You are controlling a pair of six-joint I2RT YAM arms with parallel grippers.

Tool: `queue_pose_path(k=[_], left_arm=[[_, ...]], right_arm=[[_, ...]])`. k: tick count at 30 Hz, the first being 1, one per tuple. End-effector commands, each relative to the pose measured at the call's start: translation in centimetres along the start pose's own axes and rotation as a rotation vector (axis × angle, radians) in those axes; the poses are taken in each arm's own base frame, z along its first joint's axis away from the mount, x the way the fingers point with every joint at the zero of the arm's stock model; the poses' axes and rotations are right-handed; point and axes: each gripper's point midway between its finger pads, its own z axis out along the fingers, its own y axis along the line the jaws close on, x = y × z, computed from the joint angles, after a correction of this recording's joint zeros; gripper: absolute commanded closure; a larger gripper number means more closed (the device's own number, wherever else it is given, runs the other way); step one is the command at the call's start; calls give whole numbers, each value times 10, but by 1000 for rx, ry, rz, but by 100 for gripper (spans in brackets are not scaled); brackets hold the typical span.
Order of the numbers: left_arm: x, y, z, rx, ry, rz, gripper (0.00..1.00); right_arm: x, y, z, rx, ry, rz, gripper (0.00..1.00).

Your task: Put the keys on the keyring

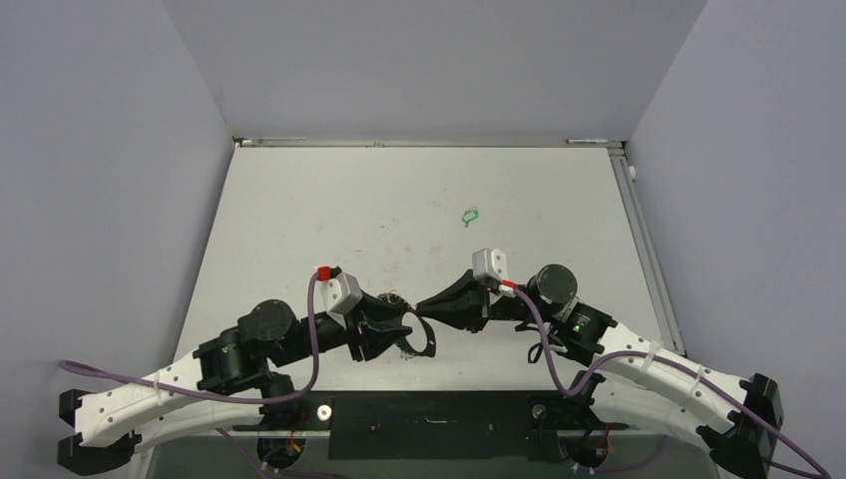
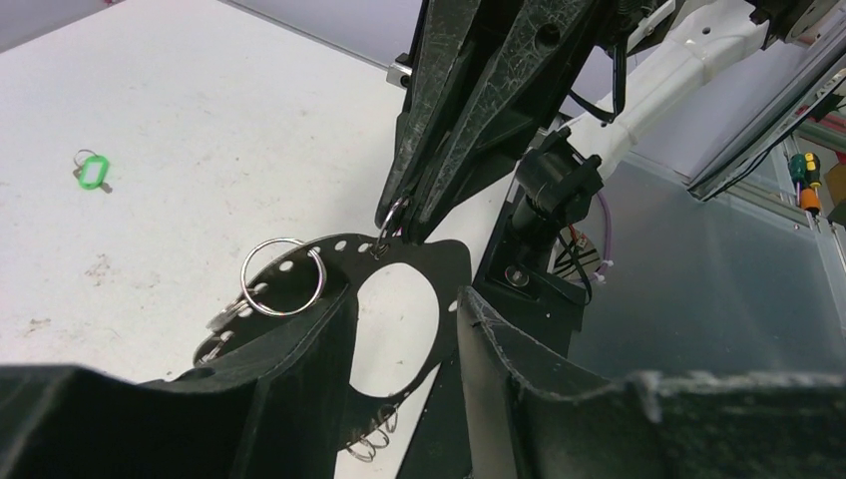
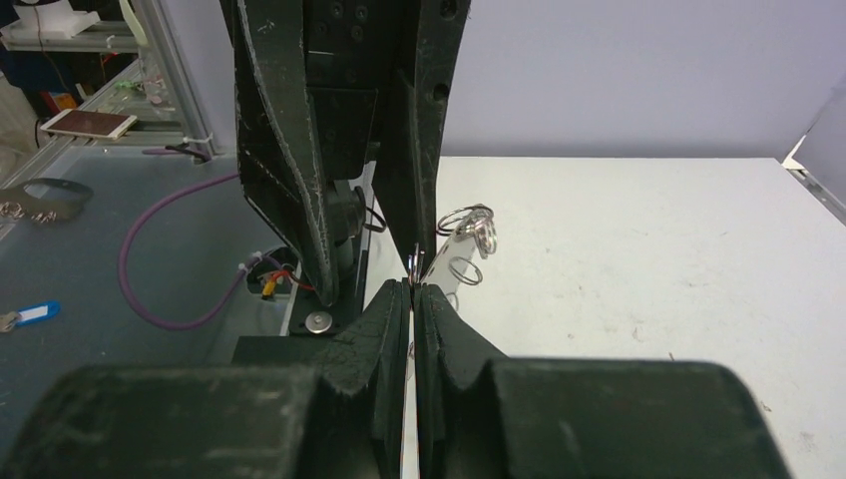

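Observation:
The keyring (image 1: 421, 339) is a large flat dark ring with holes and small wire loops on its rim. My left gripper (image 1: 392, 334) is part open around it above the table's near middle; in the left wrist view the ring (image 2: 424, 261) spans my fingers (image 2: 299, 369). My right gripper (image 1: 425, 304) is shut on one small wire loop (image 2: 389, 215) at the ring's rim, seen between its tips in the right wrist view (image 3: 414, 289). The green key (image 1: 470, 214) lies alone on the table further back; it also shows in the left wrist view (image 2: 93, 172).
White table (image 1: 299, 220) walled at the back and on both sides. A black base plate (image 1: 429, 411) runs along the near edge. More wire loops (image 3: 469, 230) hang from the ring. A phone (image 3: 85, 123) and tools (image 2: 806, 182) lie off the table.

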Motion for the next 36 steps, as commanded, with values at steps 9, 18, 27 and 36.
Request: queue_pose_path(k=[9,18,27,36], left_arm=[[-31,-7,-3,66,-246,108,55],[-26,-9,-5,106,-327,167,63],[-28,-11,0,119,-340,186,76],[-30,-13,-1,126,-354,191,77]], right_arm=[[-23,14,-1,-57,-87,-32,95],[-24,18,1,-82,-93,-30,95],[-22,20,4,-93,-89,-26,95],[-16,21,5,-96,-74,-21,95]])
